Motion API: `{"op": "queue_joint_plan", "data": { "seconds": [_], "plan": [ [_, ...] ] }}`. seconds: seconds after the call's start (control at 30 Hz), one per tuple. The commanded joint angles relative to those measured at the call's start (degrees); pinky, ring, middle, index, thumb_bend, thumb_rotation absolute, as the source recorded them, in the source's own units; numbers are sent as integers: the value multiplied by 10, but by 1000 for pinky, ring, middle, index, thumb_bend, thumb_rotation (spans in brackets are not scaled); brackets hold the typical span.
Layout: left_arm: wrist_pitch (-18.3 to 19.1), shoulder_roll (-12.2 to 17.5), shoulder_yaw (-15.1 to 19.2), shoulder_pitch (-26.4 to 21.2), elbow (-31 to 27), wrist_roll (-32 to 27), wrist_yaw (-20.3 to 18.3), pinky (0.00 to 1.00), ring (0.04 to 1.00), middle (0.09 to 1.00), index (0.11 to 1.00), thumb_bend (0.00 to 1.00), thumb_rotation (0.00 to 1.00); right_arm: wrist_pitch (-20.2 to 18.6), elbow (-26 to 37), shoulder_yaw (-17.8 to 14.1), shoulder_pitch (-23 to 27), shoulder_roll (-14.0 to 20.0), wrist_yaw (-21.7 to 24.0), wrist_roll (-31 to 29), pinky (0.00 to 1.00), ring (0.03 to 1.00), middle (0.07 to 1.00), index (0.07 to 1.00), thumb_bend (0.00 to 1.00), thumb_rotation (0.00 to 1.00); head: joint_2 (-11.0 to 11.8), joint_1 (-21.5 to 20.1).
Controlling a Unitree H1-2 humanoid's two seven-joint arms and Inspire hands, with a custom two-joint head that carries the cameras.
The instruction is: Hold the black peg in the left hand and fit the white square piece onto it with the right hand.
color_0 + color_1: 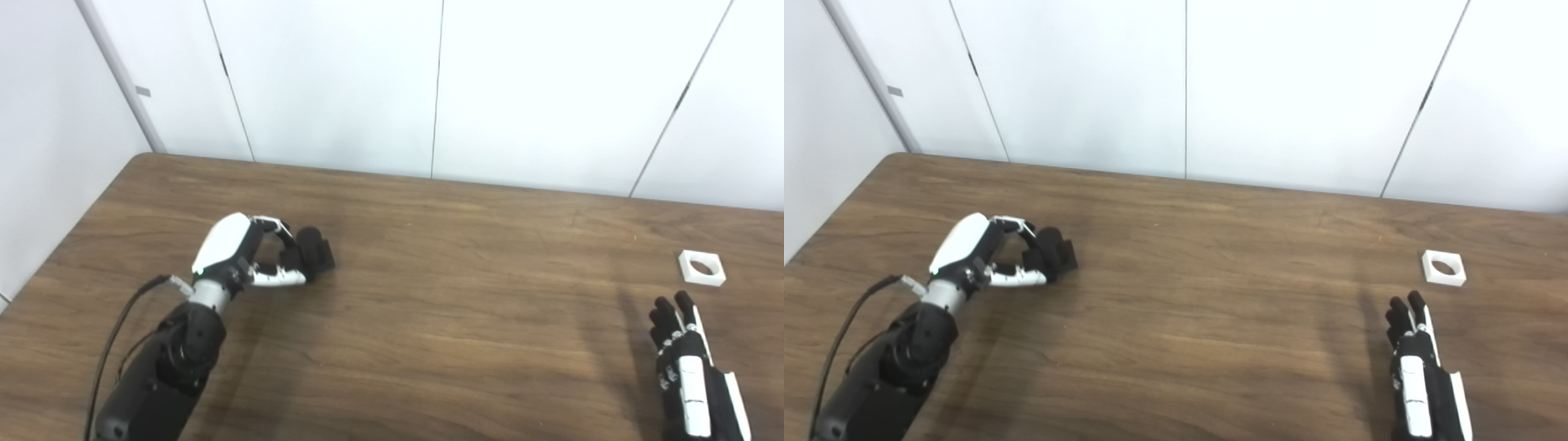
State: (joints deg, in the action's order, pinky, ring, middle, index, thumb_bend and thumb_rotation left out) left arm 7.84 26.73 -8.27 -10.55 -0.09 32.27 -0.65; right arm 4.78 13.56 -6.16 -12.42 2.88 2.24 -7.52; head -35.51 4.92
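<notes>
At about eight o'clock on the wooden counter (429,343), the left arm comes up from the bottom edge, dark at the forearm with a cable looping beside it. Its left robot hand (254,257) has a white back and lies low over the wood, with fingers (277,228) curled over the top and the thumb reaching underneath, so that it is grasping the black peg (315,250). The peg sits at the hand's three o'clock side (a rounded dark part with a blockier dark base behind it) and appears to rest on the counter surface; whether it is lifted clear cannot be told from either view.

The middle of the counter is bare brown wood grain running side to side, with faint shadows.

Toward three o'clock lies the white square piece (1443,268), flat on the counter with its round hole facing up, well apart from the peg. Just below it, at roughly four o'clock, the right robot hand (1421,373) rises from the bottom edge, black with white panels on its back. Its fingers (1402,315) point toward twelve o'clock, straight and side by side, released and holding nothing. The fingertips are near the white piece but not touching it.

Behind the counter stand plain white wall panels (331,79).
</notes>
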Motion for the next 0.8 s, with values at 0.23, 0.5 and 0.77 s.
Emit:
{"op": "queue_joint_plan", "data": {
  "seconds": [0.23, 0.5, 0.77],
  "plan": [
    [-57, -21, -21, 60, -96, 67, 13, 1000, 826, 741, 485, 520, 47, 22, -16, 5, -42, -17, -6, 3, 985, 947, 935, 978, 497, 857, -15, -20],
    [-56, -56, -54, 98, -146, 98, -20, 1000, 822, 744, 485, 521, 49, 16, -16, 9, -39, -16, -4, 2, 949, 941, 934, 985, 488, 867, -33, -41],
    [-67, -83, -96, 128, -164, 119, -37, 987, 814, 742, 484, 521, 48, 5, -8, 15, -35, -20, -13, 23, 941, 935, 921, 972, 506, 891, -53, -62]
  ]
}}
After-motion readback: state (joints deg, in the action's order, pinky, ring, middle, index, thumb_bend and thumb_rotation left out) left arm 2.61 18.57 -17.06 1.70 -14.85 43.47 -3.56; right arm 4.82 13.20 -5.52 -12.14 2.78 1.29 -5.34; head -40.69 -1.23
